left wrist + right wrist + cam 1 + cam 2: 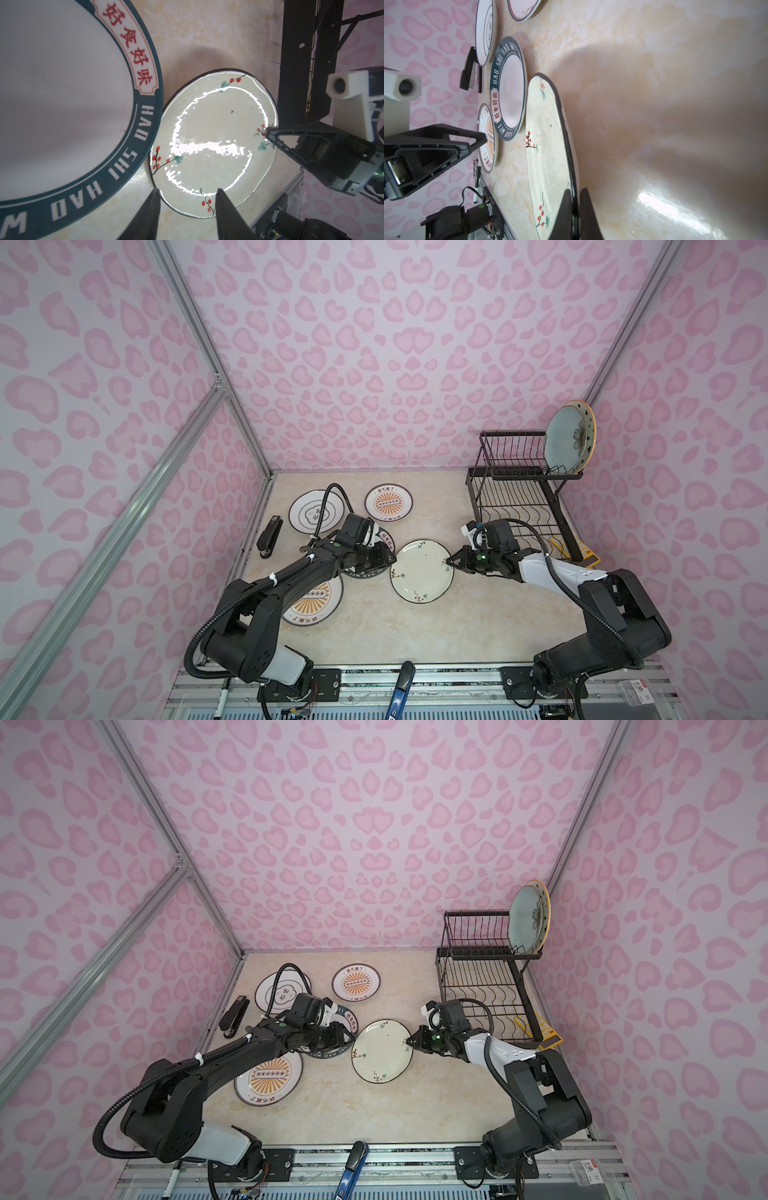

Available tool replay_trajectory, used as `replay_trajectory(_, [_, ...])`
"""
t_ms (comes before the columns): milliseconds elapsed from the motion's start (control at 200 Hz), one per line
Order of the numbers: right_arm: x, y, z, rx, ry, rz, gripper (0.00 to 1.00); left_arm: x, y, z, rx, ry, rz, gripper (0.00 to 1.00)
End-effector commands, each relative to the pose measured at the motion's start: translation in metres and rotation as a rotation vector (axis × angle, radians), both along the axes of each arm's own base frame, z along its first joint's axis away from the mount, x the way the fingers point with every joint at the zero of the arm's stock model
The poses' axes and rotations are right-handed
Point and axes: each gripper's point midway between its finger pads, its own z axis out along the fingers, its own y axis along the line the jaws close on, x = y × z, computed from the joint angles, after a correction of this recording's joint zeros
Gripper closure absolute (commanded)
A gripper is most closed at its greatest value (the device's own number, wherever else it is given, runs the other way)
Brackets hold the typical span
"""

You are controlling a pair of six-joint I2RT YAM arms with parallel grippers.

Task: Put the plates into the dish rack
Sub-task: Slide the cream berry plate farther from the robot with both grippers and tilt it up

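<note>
The cream sprigged plate (422,570) (212,133) lies mid-table with its right edge raised. My right gripper (451,562) (575,190) is shut on that rim. My left gripper (392,560) (188,193) is open at the opposite rim, which runs between its fingertips. The dark-rimmed lettered plate (62,93) and an orange-sunburst plate (320,603) lie partly under the left arm. A white emblem plate (309,512) and another sunburst plate (389,502) lie farther back. On the dish rack (519,489), a pale blue flowered plate (567,441) and a starry orange-rimmed plate (590,427) stand in the upper tier.
A black stapler (269,537) lies by the left wall. A yellow item (590,558) sits behind the rack's front right corner. A blue-handled tool (401,689) and a marker (222,697) rest on the front rail. Pink walls close three sides.
</note>
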Motion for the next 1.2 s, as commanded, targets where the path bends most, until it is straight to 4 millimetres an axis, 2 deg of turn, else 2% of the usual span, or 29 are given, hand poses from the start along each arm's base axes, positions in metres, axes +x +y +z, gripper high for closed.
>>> replay_trajectory(0, [0.016,0.008,0.019,0.08,-0.045,-0.017,1.0,0.012,-0.01,0.015,-0.053,-0.047,-0.027,0.54])
replay_trajectory(390, [0.044,-0.01,0.034,0.118,-0.092,-0.105,1.0,0.014,-0.016,-0.005,-0.071,0.009,-0.03,0.54])
replay_trajectory(680, [0.057,-0.018,0.047,0.131,-0.119,-0.128,1.0,0.024,-0.02,-0.007,-0.069,0.001,-0.025,0.54])
replay_trajectory(975, [0.059,-0.015,0.061,0.178,-0.139,-0.134,1.0,0.035,-0.029,-0.007,-0.105,-0.017,-0.036,0.54])
replay_trajectory(1195, [0.062,-0.01,0.079,0.235,-0.159,-0.133,1.0,0.046,-0.031,-0.004,-0.099,-0.032,-0.051,0.54])
